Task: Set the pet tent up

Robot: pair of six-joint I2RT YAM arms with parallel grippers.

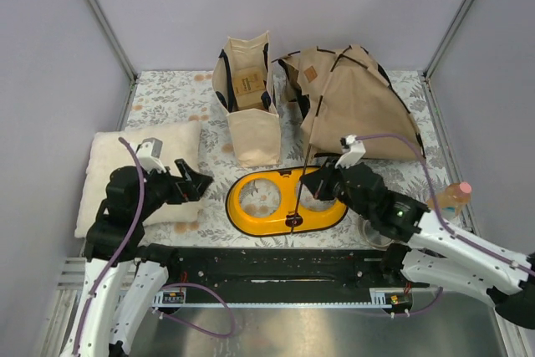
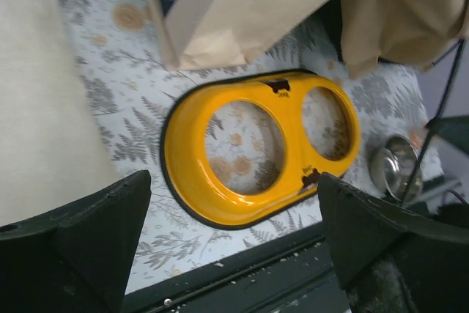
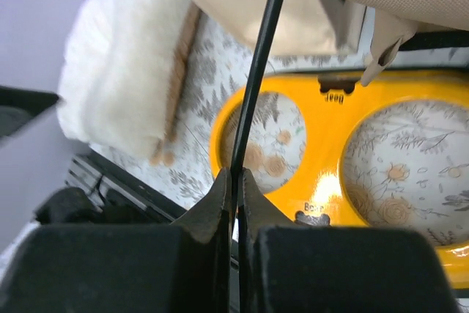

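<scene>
Floral table point(image 1: 167, 98) with one tent point(image 1: 359, 110) at the far right, beside one bag point(image 1: 251, 106).
I see my right gripper point(image 3: 234, 179) clamped on one black pole point(image 3: 258, 71) of the tent, above one yellow stand point(image 1: 287, 201) with two holes; my left gripper point(image 1: 194, 180) has its fingers wide apart at the edge of one pillow point(image 1: 117, 165).

Two matching robot arms. The left arm point(image 1: 125, 206) and right arm point(image 1: 435, 236) had glossy white lower links and bulky matte black upper joints. A purple cable point(image 1: 139, 186) ran along each arm to a small white camera block point(image 1: 149, 148) at the wrist. The left claw point(image 1: 194, 180) and right claw point(image 1: 316, 183) each had two black, wedge-shaped fingers point(image 2: 88, 247). A tiny red mark showed on the right arm. Both bases were fixed to a black rail point(image 1: 276, 267).
</scene>
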